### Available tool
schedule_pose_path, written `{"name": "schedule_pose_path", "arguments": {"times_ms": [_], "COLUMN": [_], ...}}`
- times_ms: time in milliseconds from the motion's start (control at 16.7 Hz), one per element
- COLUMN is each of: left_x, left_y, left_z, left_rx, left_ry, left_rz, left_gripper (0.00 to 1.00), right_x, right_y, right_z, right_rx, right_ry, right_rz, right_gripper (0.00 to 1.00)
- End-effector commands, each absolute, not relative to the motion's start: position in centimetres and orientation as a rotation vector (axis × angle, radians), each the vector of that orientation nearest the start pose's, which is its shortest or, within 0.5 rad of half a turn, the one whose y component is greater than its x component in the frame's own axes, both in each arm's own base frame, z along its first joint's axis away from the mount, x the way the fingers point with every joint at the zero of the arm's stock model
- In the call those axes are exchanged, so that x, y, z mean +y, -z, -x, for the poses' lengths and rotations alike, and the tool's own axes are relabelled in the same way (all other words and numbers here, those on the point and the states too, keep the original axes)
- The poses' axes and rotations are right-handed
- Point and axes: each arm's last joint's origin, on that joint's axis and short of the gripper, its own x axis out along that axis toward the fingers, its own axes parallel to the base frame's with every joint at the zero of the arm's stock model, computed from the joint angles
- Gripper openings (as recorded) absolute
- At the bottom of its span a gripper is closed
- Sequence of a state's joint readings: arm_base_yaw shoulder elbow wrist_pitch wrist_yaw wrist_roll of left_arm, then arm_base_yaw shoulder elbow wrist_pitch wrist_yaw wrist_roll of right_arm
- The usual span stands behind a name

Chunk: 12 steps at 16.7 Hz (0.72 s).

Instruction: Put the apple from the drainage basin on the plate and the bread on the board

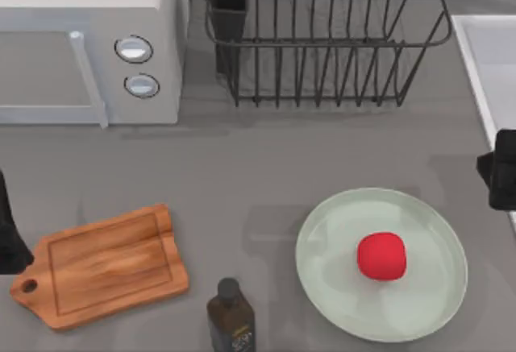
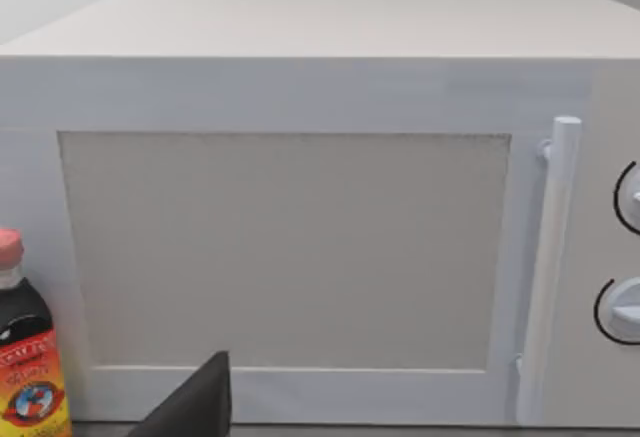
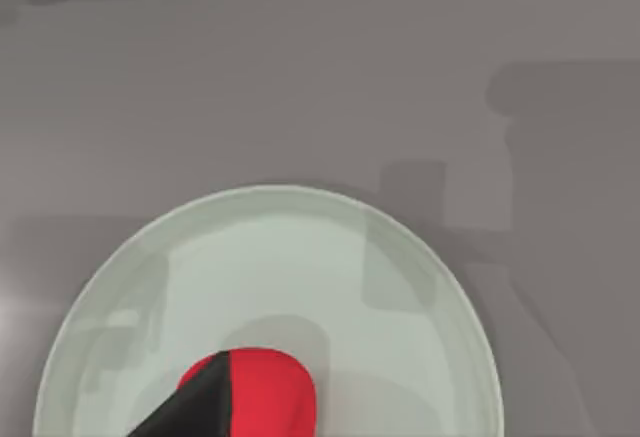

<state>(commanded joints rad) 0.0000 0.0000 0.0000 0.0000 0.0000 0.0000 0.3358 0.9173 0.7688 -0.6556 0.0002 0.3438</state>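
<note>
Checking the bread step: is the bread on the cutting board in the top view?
No, the board lies bare, with no bread on it.

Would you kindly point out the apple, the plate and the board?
apple point(image 1: 381, 255), top view, middle of the fruit.
plate point(image 1: 322, 243), top view, bare left part.
board point(image 1: 109, 263), top view, centre of the wood.

The left arm point(image 1: 10, 231) is seen as a dark shape at the table's left edge, low down. The right arm point(image 1: 501, 168) is seen at the right edge, about mid-height. One dark finger point(image 2: 195, 405) of the left tool is caught in the left wrist view; one finger point(image 3: 195, 405) of the right tool in the right wrist view.
</note>
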Motion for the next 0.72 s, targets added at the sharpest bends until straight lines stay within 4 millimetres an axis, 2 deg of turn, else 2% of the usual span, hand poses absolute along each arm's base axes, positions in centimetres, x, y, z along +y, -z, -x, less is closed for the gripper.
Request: {"name": "schedule_pose_path", "arguments": {"times_ms": [180,300,540,720], "left_x": [-0.1,-0.1,-0.1,-0.1], "left_y": [-16.0,-16.0,-16.0,-16.0], "left_z": [-10.6,-10.6,-10.6,-10.6], "left_rx": [0.000,0.000,0.000,0.000], "left_ry": [0.000,0.000,0.000,0.000], "left_rz": [0.000,0.000,0.000,0.000], "left_gripper": [1.00,1.00,1.00,1.00], "right_x": [3.2,1.9,0.5,-0.1], "right_y": [-24.0,-21.9,-17.7,-16.2], "right_z": [-13.6,-11.9,-10.7,-10.6], "right_rx": [0.535,0.356,0.106,0.011], "right_ry": [-0.165,-0.134,-0.050,-0.006], "right_rz": [-0.171,-0.138,-0.051,-0.006], "right_gripper": [1.00,1.00,1.00,1.00]}}
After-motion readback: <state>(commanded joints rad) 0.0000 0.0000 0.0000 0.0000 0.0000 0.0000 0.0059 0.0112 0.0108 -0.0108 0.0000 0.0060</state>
